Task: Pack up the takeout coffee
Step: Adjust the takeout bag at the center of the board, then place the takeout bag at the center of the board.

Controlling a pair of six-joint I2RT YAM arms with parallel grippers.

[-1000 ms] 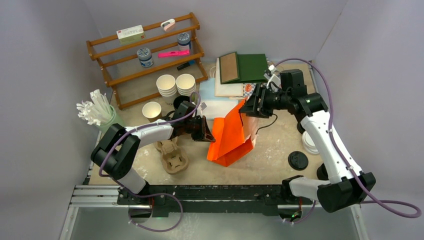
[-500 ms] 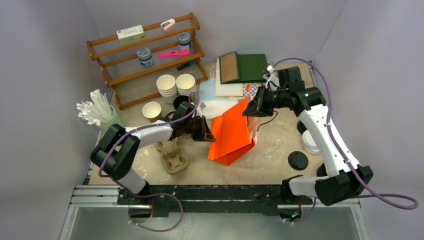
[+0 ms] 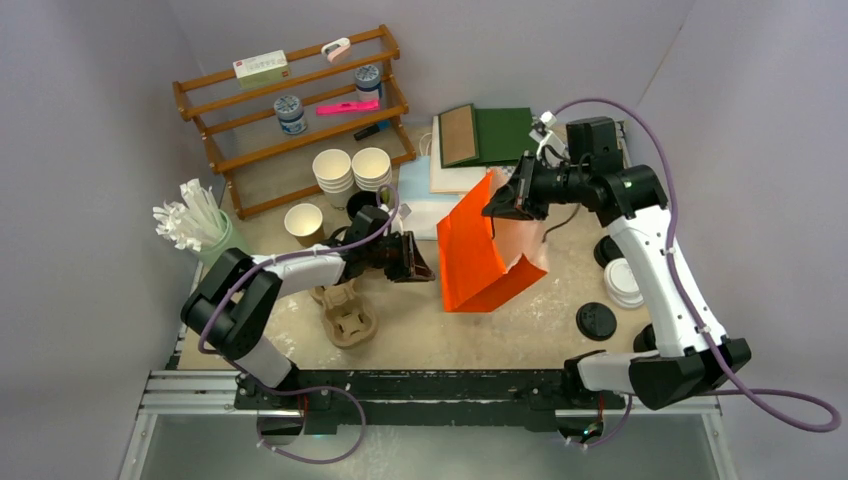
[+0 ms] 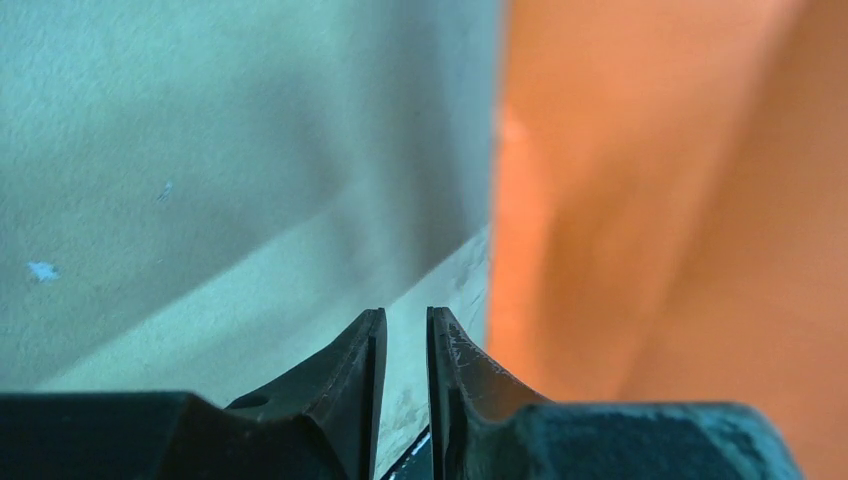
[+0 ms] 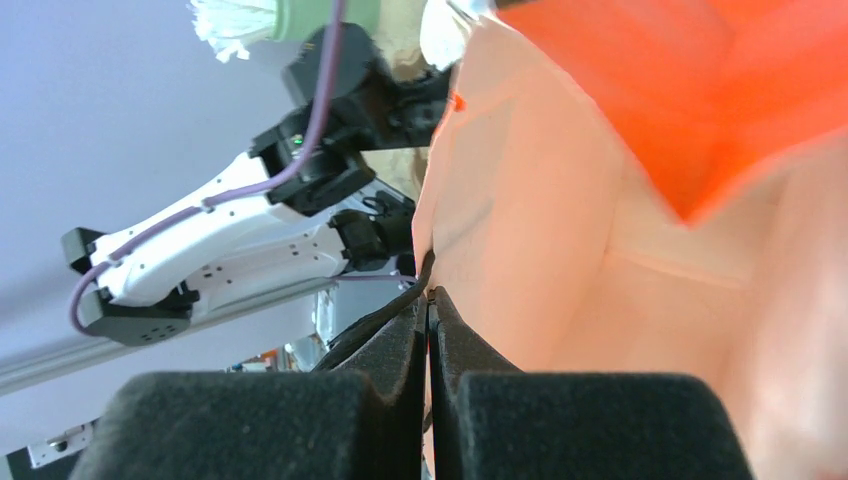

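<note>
Orange bag (image 3: 480,262) pinched at rim by my right pincer (image 5: 428,297), left pincer (image 4: 405,322) slightly parted, empty; cup (image 3: 303,222) seemingly not yet packed.

Centre: orange bag (image 3: 470,262) blocks; left: cup carrier (image 3: 349,320); table (image 3: 470,337) near edge passable.

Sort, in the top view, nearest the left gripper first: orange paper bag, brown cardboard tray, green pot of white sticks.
1. Orange paper bag, beside left gripper.
2. Brown cardboard tray, nearer the bases.
3. Green pot of white sticks, far left.
</note>
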